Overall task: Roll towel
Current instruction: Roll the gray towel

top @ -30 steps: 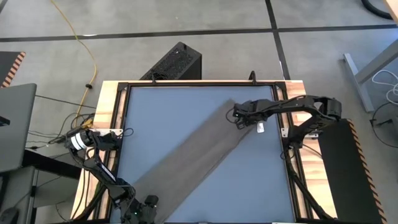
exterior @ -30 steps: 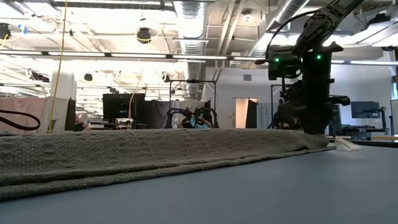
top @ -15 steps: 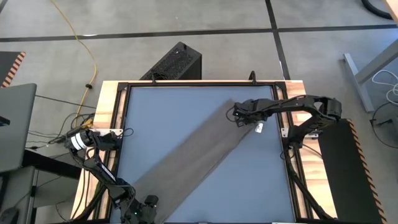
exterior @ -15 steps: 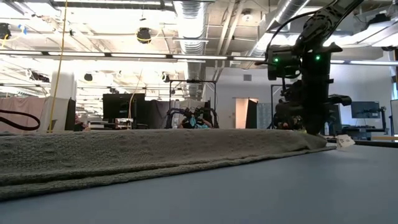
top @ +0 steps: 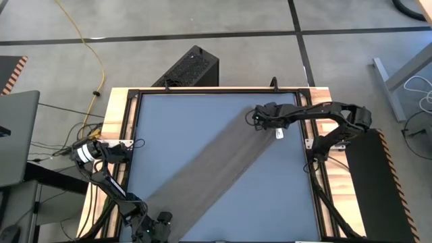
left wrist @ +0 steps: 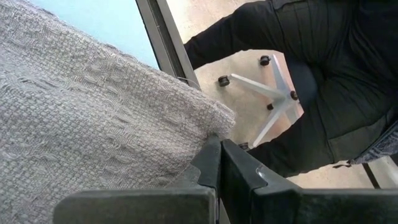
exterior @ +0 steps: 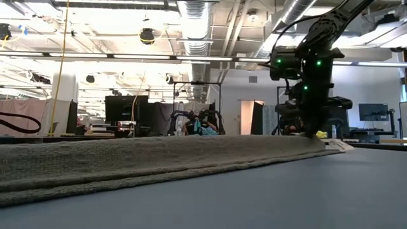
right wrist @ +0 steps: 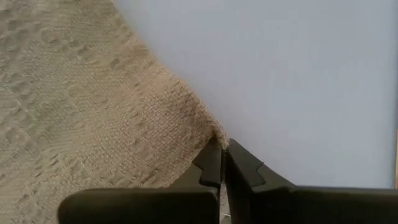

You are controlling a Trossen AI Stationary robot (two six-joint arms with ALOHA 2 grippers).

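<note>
Seen from above, the towel (top: pixel 214 167) lies as a long folded band running diagonally across the blue-grey table (top: pixel 175 121), from the lower left of the frame up toward the upper right. At that upper-right end the right gripper (top: pixel 257 119) sits on the cloth's corner, with the small white tag (top: pixel 279 134) just beside it on the table. At the lower-left end the left gripper (top: pixel 150 229) is at the table's bottom edge, where the towel runs out of the picture.

While the overhead picture cannot show how the fingers stand, the wrist views can — in the right wrist view the right gripper (right wrist: pixel 220 163) has its two dark fingers pressed together with a tip of the towel (right wrist: pixel 93 99) corner pinched between them, plain table beyond. The left wrist view shows the left gripper (left wrist: pixel 219 158) likewise clamped tight on a corner of the towel (left wrist: pixel 93 118), and past the table's edge a person in dark clothing (left wrist: pixel 329 74) beside the white base of a wheeled chair (left wrist: pixel 267 87) — something no other view shows.

The low view adds the towel's (exterior: pixel 146 159) thickness: two stacked layers along the near edge, with the right arm (exterior: pixel 311 83) coming down on its far end at the right of the frame.
</note>
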